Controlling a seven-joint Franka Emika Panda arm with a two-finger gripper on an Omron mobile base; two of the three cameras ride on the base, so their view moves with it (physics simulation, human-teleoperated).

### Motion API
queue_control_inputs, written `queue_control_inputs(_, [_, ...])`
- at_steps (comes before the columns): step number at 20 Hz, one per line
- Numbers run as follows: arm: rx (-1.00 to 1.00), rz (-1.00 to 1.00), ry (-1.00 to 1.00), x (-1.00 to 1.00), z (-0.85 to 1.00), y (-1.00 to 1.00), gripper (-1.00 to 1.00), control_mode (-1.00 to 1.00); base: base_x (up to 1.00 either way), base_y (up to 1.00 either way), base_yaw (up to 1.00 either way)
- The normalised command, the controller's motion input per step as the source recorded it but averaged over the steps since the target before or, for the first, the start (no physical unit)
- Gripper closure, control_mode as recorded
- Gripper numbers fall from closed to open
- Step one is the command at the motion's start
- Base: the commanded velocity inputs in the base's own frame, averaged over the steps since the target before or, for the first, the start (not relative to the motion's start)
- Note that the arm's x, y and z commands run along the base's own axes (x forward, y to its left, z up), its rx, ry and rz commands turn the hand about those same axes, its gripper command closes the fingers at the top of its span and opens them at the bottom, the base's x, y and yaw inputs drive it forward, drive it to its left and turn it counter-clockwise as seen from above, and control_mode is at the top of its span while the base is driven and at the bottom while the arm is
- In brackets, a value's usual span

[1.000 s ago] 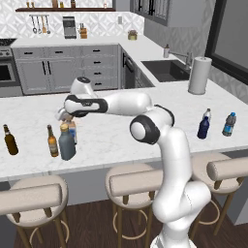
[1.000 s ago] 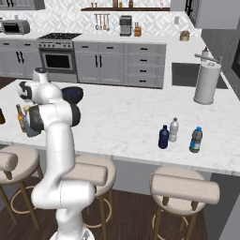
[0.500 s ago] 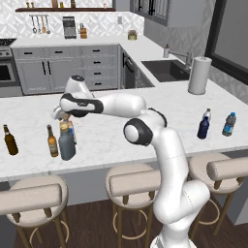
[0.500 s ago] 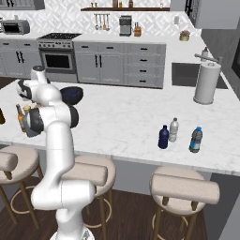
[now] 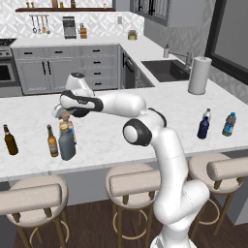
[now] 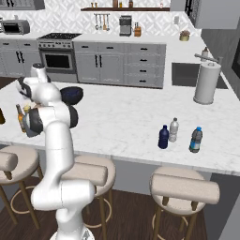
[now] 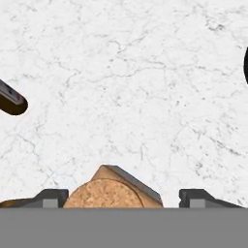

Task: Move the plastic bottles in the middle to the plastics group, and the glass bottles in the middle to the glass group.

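1. Change: the forearm has swung left in the last second; the gripper (image 7: 123, 197) stays over the cork bottle (image 7: 104, 193), and no bottle has moved.
2. Gripper: the tips stand apart either side of the cork, with a gap on one side, so it is not clamped.
3. Judgement: the cork bottle and grey bottle (image 5: 67, 143) stand by the beer bottles (image 5: 52, 141), and the navy bottle (image 5: 204, 128) is beside the water bottles (image 5: 229, 123). Sorting looks incomplete.
4. Views: the hand view shows the tip gap. The left base view shows the groups on the worktop (image 5: 111, 138).

Arm stretched far left; end effector (image 7: 123, 198) pointing down, fingers apart.
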Motion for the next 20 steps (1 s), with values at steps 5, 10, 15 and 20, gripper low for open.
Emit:
queue_control_inputs(5, [0.0,0.0,-0.02,-0.09,0.28,-0.1,-1.0,-1.0,0.0,0.0,0.0])
queue_control_inputs(10, [0.0,-0.05,-0.02,-0.26,0.48,-0.4,-1.0,-1.0,0.0,0.0,0.0])
queue_control_inputs(15, [0.0,-0.1,-0.14,-0.59,0.29,-0.71,-1.0,-1.0,0.0,0.0,0.0])
queue_control_inputs(20, [0.0,-0.08,-0.11,-0.62,0.03,-0.94,-1.0,-1.0,0.0,0.0,0.0])
